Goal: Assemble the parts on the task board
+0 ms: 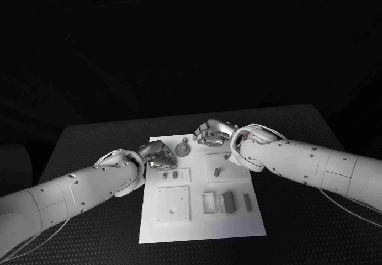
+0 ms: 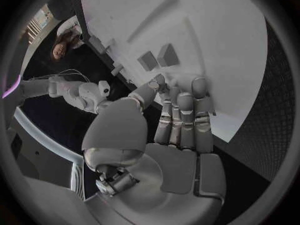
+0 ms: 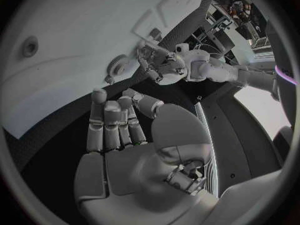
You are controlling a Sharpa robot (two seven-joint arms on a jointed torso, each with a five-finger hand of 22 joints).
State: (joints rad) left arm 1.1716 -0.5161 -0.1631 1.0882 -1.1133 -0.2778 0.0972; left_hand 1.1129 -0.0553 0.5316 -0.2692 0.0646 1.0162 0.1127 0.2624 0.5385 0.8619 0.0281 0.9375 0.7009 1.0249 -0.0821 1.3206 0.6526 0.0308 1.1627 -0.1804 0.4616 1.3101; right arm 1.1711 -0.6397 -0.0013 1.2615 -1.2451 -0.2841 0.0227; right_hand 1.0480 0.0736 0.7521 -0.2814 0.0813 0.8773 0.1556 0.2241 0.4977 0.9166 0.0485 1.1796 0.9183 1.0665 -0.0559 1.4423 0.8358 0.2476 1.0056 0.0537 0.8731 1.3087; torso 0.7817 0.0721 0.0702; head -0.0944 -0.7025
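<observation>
Fingers (image 1: 163,156) of left hand (image 1: 157,154) just beside gear-shaped part (image 1: 184,148) on task board (image 1: 239,223).

Lay under everything: a black table (image 1: 302,232) with a finely dotted, textured top and rounded far corners. Ran dark and bare-surfaced out past the near edge on both sides. Backed onto plain darkness beyond its far edge.

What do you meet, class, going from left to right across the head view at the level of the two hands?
Left hand → gear-shaped part on the task board → right hand, fingers curled in over the board's far edge.
</observation>
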